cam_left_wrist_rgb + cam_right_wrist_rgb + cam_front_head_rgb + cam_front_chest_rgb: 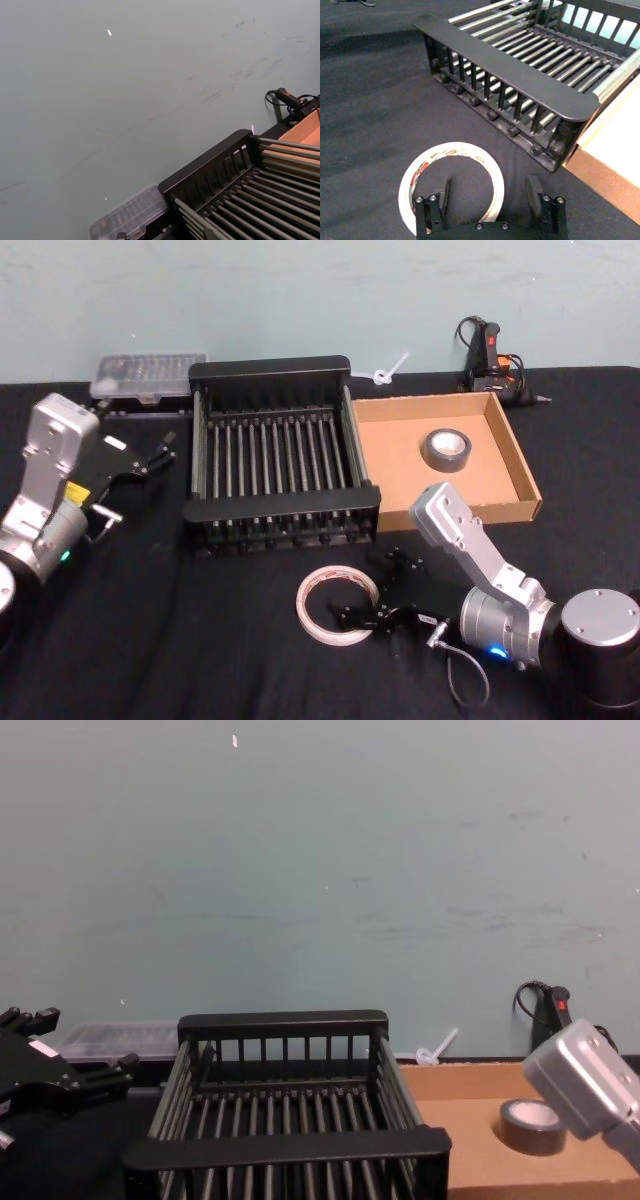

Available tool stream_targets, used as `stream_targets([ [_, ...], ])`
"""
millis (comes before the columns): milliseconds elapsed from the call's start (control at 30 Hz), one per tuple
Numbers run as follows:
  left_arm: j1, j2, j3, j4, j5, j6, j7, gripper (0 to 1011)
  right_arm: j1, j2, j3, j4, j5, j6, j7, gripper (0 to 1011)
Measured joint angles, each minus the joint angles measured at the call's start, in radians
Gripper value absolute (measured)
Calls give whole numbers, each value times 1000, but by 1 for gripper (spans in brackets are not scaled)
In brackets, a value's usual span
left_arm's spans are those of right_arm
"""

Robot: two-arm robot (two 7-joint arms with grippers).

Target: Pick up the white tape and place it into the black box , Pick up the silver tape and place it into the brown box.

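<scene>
Straddling the white tape (451, 186) rim, the right gripper (490, 192) sits before the black box (520, 75), jaws apart for grasping. Left gripper (140, 462) idles beside that box, jaws apart.

White tape (337, 606) flat before black box (281, 502); silver tape (446, 449) in brown box (520, 462).

Most of the left wrist view is a pale green wall (125, 90) with faint scuffs. The black box (235, 185) fills the lower corner, its slatted bars and thick flat rim plain to see. Just beyond it lie an edge of the brown box (305, 132), a black corded tool (289, 100), and a clear plastic case (131, 215).
</scene>
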Motion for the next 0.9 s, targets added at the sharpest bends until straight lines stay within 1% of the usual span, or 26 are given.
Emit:
stream_targets([
  [100,0,0,0,0,0,0,0,1001,0,0,0,0,0,0,0,1003],
  [167,0,0,0,0,0,0,0,1001,0,0,0,0,0,0,0,946],
  [233,0,0,0,0,0,0,0,1001,0,1,0,-1,1,-1,0,933],
  [267,0,0,0,0,0,0,0,1001,0,1,0,-1,1,-1,0,891],
  [300,0,0,0,0,0,0,0,1001,0,1,0,-1,1,-1,0,882],
  [433,0,0,0,0,0,0,0,1001,1,1,0,-1,1,-1,1,758],
  [500,0,0,0,0,0,0,0,1001,1,1,0,-1,1,-1,1,717],
  [567,0,0,0,0,0,0,0,1001,1,1,0,-1,1,-1,1,634],
  [600,0,0,0,0,0,0,0,1001,1,1,0,-1,1,-1,1,620],
  [633,0,0,0,0,0,0,0,1001,1,1,0,-1,1,-1,1,563],
  [700,0,0,0,0,0,0,0,1002,1,1,0,-1,2,-1,1,512],
  [767,0,0,0,0,0,0,0,1001,1,1,0,-1,2,-1,1,431],
  [800,0,0,0,0,0,0,0,1001,1,1,0,-1,2,-1,1,416],
  [833,0,0,0,0,0,0,0,1001,1,1,0,-1,2,-1,1,369],
  [900,0,0,0,0,0,0,0,1001,1,1,0,-1,2,-1,2,329],
])
